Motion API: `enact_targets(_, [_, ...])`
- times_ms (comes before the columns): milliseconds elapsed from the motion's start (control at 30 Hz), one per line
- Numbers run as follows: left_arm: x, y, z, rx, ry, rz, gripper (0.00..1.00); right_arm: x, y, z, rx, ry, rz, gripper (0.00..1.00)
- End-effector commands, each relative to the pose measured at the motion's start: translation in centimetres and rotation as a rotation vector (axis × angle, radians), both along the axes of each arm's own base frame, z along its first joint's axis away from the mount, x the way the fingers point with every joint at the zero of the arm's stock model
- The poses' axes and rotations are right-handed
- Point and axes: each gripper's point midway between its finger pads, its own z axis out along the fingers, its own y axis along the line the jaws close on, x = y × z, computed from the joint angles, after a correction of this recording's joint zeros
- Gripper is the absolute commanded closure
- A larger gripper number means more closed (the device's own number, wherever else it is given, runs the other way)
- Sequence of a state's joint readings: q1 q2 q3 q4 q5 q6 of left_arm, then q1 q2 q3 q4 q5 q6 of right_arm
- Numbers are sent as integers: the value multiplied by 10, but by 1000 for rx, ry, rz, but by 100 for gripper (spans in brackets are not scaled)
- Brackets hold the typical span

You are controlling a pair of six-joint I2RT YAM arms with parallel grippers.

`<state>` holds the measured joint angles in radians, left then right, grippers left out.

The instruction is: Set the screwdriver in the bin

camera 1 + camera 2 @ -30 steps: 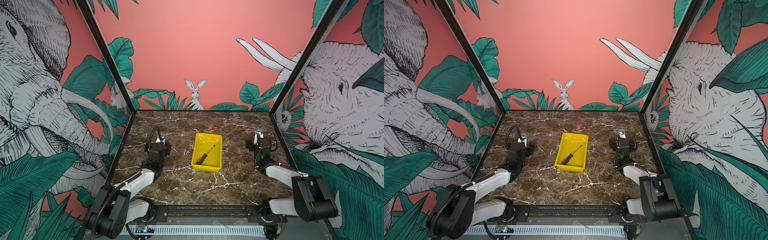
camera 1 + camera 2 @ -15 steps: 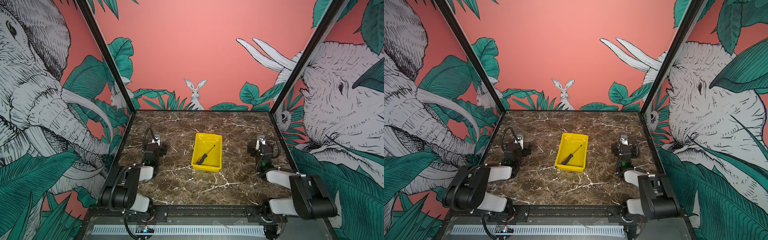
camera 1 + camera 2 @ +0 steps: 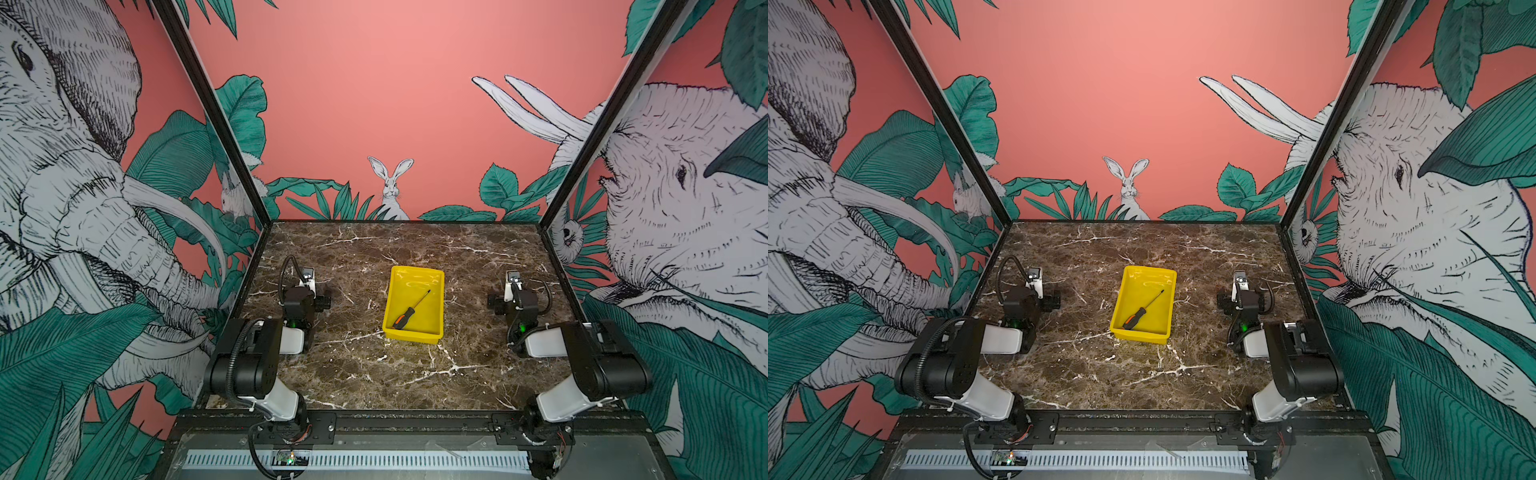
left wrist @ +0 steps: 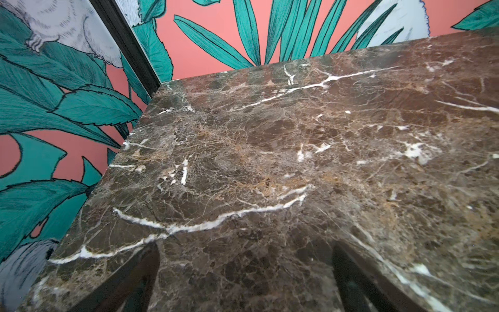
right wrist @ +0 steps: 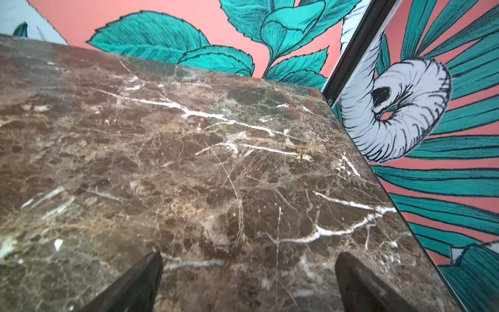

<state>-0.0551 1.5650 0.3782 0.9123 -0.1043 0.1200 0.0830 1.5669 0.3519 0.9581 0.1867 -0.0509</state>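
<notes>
Left gripper (image 4: pixel 245 251) open, screwdriver (image 3: pixel 409 312) in the bin (image 3: pixel 417 271)

Its wrist view shows two dark fingers (image 4: pixel 140 270) spread wide over the bench (image 4: pixel 297 162), holding nothing. Only the top views show the screwdriver, lying slanted inside the yellow bin in the middle. Right gripper (image 5: pixel 248 256), in its wrist view, is spread wide and empty too.

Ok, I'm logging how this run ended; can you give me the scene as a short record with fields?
container: shallow yellow plastic bin, mid-table on the brown marble tabletop
tool: small black-and-orange-handled screwdriver, lying diagonally inside the bin
left gripper: open, empty, over bare marble, apart from the bin
right gripper: open, empty, over bare marble, apart from the bin
task: looks done
</notes>
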Motion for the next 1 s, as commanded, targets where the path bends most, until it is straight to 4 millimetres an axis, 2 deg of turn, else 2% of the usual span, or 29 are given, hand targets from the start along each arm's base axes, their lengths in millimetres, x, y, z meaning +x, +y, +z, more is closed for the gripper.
enact_targets(0, [4, 1, 10, -29, -20, 10, 0, 6, -2, 12, 31, -33, -8, 1])
enact_targets(167, [-8, 6, 14, -33, -95, 33, 0, 5, -4, 12, 28, -38, -19, 1])
enact_targets(400, [6, -11, 8, -21, -5, -66, 0, 2, 2, 14, 15, -55, 10, 1])
enact_targets(967, [7, -8, 7, -24, 3, -47, 0, 3, 1, 13, 17, -48, 2, 1])
